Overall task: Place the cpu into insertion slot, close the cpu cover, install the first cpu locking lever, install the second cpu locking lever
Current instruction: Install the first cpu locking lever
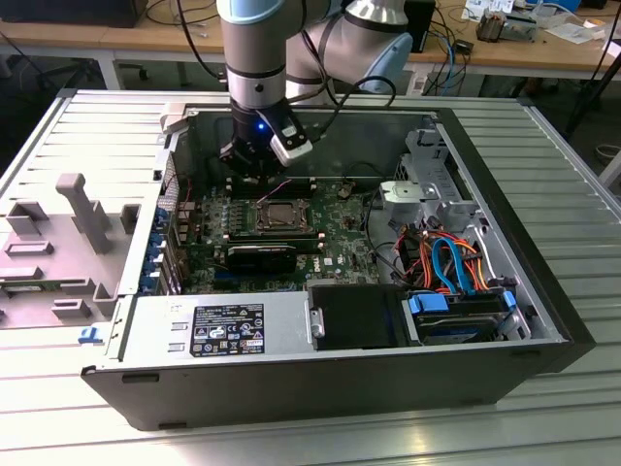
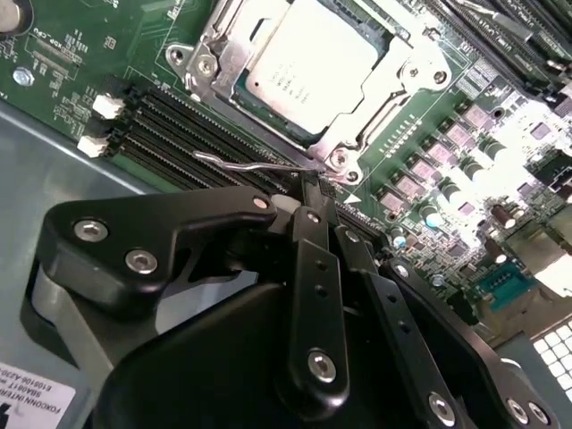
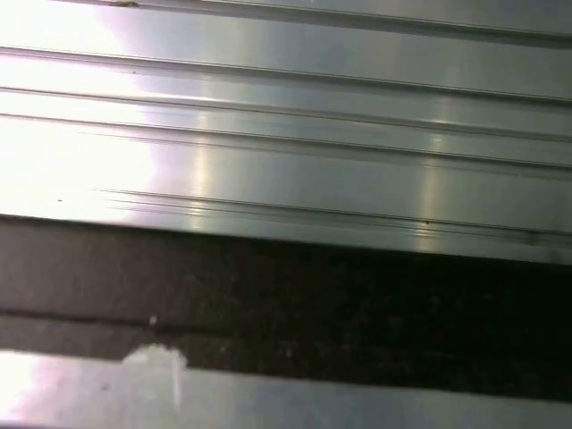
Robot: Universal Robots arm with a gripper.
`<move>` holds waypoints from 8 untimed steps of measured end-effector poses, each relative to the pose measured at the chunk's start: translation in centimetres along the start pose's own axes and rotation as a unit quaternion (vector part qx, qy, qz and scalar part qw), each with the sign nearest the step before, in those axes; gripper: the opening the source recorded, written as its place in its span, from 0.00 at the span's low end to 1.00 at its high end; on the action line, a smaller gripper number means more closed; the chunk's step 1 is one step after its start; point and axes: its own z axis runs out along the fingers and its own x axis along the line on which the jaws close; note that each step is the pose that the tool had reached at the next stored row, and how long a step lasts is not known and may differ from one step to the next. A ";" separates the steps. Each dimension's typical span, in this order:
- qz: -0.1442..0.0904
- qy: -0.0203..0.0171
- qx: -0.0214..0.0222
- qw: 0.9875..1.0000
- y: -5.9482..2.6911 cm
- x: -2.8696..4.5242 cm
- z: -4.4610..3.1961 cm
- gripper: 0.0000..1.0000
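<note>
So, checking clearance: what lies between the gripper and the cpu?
In the second wrist view, a thin wire locking lever and cpu cover edge separate gripper and cpu.

Arm [image 1: 254, 58] vertical, pincer [image 2: 315, 183] fingers pressed together

A robotics lab is showing here: an opened computer case [image 1: 320, 291] is lying on a ribbed aluminium bench [image 1: 543, 146], with cable-strewn wooden desks [image 1: 116, 39] standing behind.
</note>
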 end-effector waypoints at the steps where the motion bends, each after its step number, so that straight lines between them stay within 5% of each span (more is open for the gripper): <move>1: 0.000 0.000 0.000 1.000 -0.05 -0.47 0.27 0.11; 3: 0.000 0.001 0.000 1.000 -0.21 -1.92 1.16 0.11; 8: 0.000 0.001 0.000 1.000 -0.23 -2.17 1.20 0.11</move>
